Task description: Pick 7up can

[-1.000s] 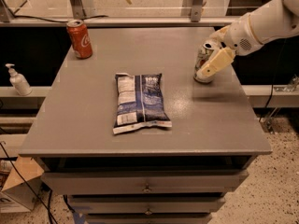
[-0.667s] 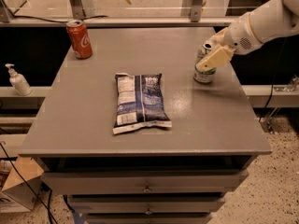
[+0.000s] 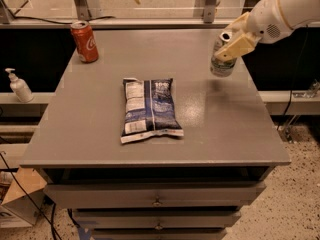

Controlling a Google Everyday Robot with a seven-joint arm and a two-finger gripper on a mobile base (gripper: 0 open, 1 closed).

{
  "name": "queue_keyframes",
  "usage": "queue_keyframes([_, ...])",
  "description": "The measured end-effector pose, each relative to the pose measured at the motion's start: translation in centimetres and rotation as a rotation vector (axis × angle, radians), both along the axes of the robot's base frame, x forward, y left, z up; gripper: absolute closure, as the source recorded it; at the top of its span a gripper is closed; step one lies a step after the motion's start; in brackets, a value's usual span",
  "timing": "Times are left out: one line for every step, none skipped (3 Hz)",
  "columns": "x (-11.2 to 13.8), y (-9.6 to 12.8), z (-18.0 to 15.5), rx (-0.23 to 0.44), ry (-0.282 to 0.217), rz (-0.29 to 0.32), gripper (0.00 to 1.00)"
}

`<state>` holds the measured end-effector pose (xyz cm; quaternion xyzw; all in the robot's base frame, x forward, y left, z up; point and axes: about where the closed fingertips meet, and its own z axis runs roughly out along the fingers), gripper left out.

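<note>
silver-white 7up can is clenched by the gripper at the far right corner of the table. it is seemingly held just clear of the top, slightly tilted, with a faint shadow seen beneath. the grip is taken high on the side, so the base is left free. chip bag is laid flat mid-table and cola can is stood far left, both well apart. pick is judged nearly done.

Tool at upper right, clamped on 7up can.
</note>
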<state>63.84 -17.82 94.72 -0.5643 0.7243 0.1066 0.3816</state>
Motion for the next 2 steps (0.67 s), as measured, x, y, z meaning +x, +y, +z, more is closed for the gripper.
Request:
queue_keyframes([-1.2, 0.2, 5.9, -0.03, -0.117, 0.05, 1.0])
queue_keyframes([-1.1, 0.1, 7.0, -0.03, -0.14, 0.053, 1.0])
